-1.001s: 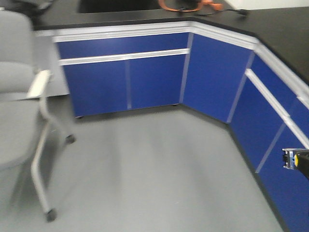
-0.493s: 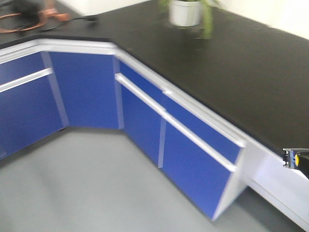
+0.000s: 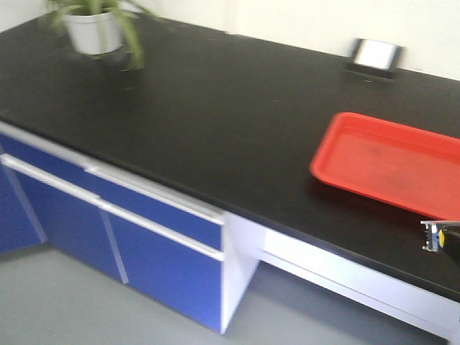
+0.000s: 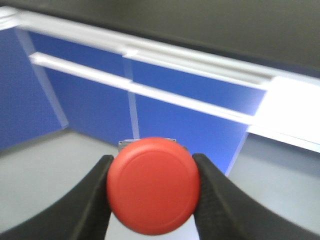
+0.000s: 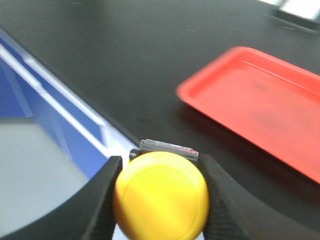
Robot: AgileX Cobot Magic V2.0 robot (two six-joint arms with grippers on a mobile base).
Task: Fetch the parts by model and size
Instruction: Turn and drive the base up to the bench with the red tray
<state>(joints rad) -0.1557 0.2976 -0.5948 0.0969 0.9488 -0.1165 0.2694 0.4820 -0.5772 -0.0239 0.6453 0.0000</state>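
Two pincers, one button each. The left pincer point(image 4: 152, 190) pinches the red push-button point(image 4: 153, 182) by its smooth round cap, out over the grey floor point(image 4: 40, 167) facing the blue cabinets point(image 4: 165, 125). The right pincer point(image 5: 160, 197) pinches the yellow push-button point(image 5: 161, 192), which has the same domed cap, by the edge of the matte black table point(image 5: 100, 45). One shallow red plastic tray point(image 5: 260, 105) sits on that table, plus one potted plant point(image 3: 93, 29) at the far corner.
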